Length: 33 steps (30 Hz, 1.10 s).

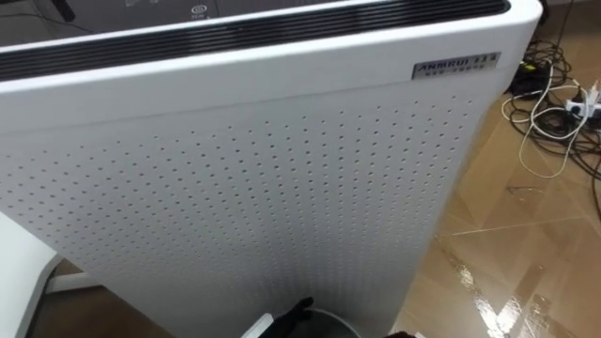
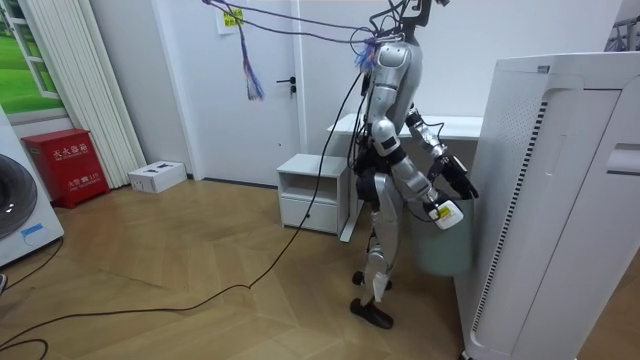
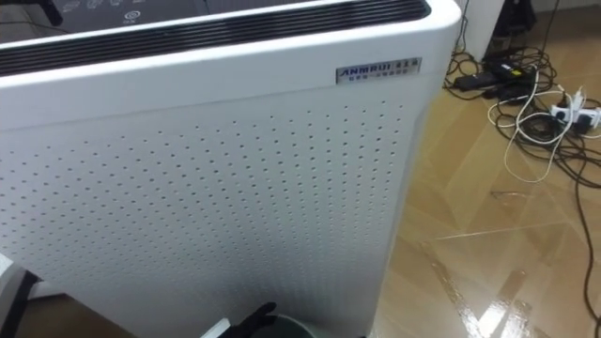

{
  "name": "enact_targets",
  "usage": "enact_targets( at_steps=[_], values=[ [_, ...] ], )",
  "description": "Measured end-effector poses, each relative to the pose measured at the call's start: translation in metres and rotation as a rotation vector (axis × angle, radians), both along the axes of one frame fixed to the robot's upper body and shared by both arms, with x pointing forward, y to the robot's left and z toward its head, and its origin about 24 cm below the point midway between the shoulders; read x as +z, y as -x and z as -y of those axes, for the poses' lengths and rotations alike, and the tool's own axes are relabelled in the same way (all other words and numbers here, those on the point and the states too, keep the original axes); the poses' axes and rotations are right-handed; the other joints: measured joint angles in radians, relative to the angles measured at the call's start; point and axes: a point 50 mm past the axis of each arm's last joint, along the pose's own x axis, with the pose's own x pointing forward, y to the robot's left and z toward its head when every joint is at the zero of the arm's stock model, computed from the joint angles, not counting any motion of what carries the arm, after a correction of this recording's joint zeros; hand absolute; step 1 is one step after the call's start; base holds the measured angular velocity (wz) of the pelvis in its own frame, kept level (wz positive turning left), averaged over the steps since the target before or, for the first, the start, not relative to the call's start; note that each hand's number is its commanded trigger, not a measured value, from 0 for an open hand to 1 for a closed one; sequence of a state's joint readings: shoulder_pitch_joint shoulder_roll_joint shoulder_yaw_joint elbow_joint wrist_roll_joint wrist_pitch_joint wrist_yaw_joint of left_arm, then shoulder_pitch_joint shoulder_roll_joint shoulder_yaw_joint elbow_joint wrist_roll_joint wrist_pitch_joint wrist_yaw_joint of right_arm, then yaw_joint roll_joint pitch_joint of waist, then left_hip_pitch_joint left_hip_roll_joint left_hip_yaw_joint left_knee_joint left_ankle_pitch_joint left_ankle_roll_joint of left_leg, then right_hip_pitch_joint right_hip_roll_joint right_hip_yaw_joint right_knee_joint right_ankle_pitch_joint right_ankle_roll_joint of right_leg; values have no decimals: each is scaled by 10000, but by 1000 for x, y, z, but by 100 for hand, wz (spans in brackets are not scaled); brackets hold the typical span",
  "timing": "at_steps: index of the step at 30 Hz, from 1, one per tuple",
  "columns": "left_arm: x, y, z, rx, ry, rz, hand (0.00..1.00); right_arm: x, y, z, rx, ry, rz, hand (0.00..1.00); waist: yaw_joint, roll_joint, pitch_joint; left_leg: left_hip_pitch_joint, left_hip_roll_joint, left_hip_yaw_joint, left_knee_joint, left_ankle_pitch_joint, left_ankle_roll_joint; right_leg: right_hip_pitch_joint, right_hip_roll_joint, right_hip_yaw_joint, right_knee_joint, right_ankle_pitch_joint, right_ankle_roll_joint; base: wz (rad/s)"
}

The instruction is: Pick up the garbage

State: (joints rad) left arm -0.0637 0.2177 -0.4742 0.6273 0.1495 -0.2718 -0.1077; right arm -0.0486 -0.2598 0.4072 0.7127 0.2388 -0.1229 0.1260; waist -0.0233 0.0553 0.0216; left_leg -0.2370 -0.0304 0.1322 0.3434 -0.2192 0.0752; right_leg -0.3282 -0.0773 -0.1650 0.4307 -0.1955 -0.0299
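Left hand (image 1: 295,311) is hovering just above the grey bin (image 1: 326,326) rim; it's open. Can't tell where the garbage is lying, or whether it's being carried. The bin is sitting against the white perforated appliance (image 1: 235,188). Right hand (image 2: 446,212) is hanging lower beside it, state unreadable.

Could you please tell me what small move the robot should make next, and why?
Probably tilt the head down a little. The rim of the bin and the left hand sit at the very bottom edge of the eye views, with the white perforated appliance close in front, so the work over the bin is barely in sight.
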Motion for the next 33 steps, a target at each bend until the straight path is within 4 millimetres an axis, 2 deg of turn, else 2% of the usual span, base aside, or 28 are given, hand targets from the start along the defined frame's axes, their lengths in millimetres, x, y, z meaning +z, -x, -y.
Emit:
enact_targets(
  at_steps=[6,10,13,17,21,23,27,33],
  values=[
    [-2,4,-9,315,35,4,0,-10,11,14,-725,148,-427,100,-84,-181,-23,262,16,-42,-79,0,0,344,40,4,-219,24,22,1],
    [-17,26,-29,1046,-232,-780,0,-24,37,35,-1821,255,-1246,100,-82,-339,-124,858,36,-37,-410,-1,-6,950,106,-86,-558,33,51,-3],
    [-29,46,-39,1395,-428,-1496,0,-33,56,56,-2972,419,-1933,100,-79,-333,-135,1159,24,-127,-599,-2,-3,1307,170,-139,-818,65,105,7],
    [-34,56,-52,2012,-508,-1804,0,-39,77,72,-4374,553,-2357,100,-52,-258,-169,1399,22,-315,-769,-2,-3,1684,229,-315,-1087,103,145,11],
    [-40,69,-58,2408,-599,-2247,0,-43,94,81,-5299,479,-2709,100,-82,-180,-202,1933,19,-382,-1079,1,-9,2231,248,-381,-1358,80,176,5],
    [-44,76,-62,2699,-623,-2509,0,-46,104,83,-5496,540,-2999,100,-152,-254,-166,2188,2,-457,-1176,0,-11,2505,225,-369,-1436,29,206,8],
    [-53,89,-73,3506,-670,-3151,0,-50,120,86,-6008,535,-3396,100,-208,-259,-167,2612,1,-513,-1407,9,-25,2879,275,-367,-1744,30,226,2],
    [-72,128,-95,5770,-667,-4833,0,-59,147,86,-7483,160,-4372,100,-213,-355,-206,3006,12,-536,-1677,10,-30,3240,380,-393,-1958,24,253,1]
  ],
)
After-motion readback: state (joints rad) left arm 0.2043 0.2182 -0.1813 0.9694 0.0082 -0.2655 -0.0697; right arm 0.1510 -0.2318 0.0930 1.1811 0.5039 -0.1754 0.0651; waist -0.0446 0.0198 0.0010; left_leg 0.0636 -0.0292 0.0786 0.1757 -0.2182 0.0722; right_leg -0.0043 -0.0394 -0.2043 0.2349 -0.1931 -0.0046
